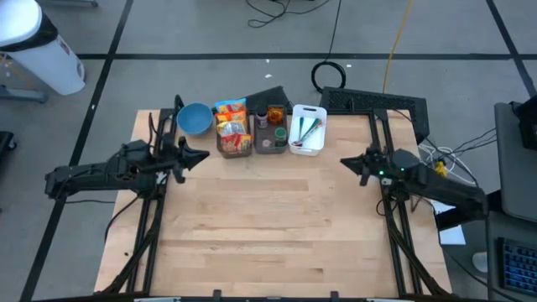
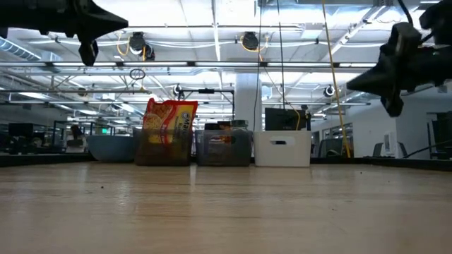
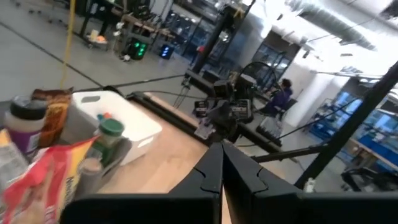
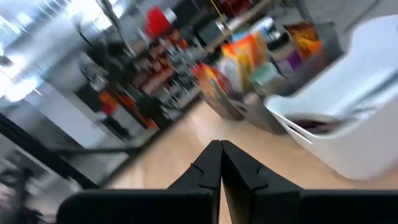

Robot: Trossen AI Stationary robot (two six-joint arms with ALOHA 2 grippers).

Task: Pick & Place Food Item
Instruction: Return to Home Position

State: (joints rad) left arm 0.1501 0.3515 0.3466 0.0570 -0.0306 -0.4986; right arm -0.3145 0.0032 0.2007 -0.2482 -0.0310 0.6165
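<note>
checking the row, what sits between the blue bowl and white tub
High view: left black plastic bin with noodle packs, right black plastic bin with bottles.

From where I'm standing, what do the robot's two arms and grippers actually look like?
Both are black and jointed. The left arm and right arm taper to a left gripper and right gripper, each with two pointed black fingers. A small green light glows by the right wrist.

Bright ceiling lights (image 2: 212, 32) overhead; shadows soft, even.
</note>
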